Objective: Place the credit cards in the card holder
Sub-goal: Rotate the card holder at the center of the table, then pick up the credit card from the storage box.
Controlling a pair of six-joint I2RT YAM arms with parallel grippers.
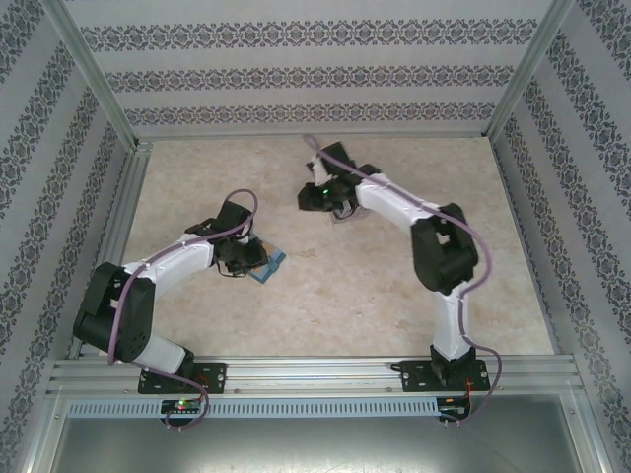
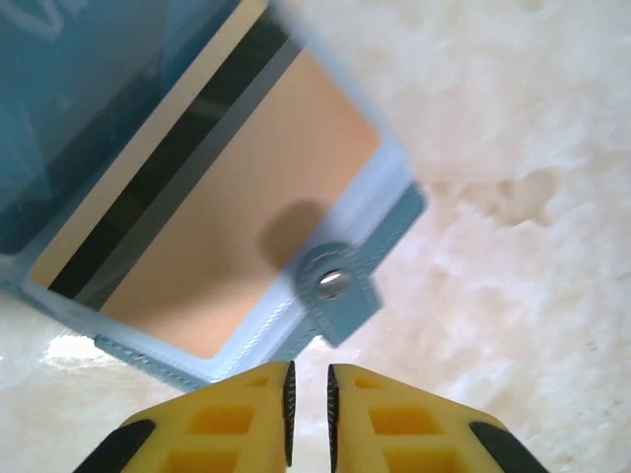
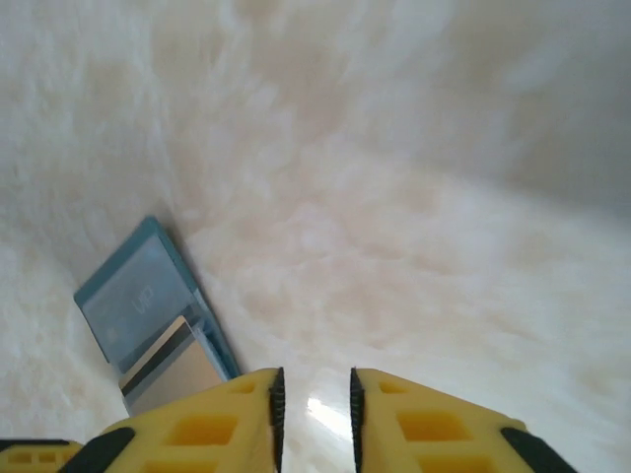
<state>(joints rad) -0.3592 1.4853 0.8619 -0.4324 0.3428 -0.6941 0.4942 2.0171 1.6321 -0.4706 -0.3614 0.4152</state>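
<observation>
Near the left hand (image 2: 310,379) lies the card holder (image 2: 360,296) (tan card (image 2: 246,197) inside).

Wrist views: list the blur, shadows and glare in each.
Left wrist: top-left corner out of focus, the snap tab of the card holder sharp, a round shadow on the tan card. Right wrist: the table soft throughout, a glare spot at the bottom edge, the blue card holder fairly crisp.

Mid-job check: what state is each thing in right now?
card holder: flat on the table, snap undone.
tan card: lying within the holder, stripe up.
light blue card: on the table, overlapping a grey card.
left gripper: slightly open, empty.
right gripper: slightly open, empty.
</observation>
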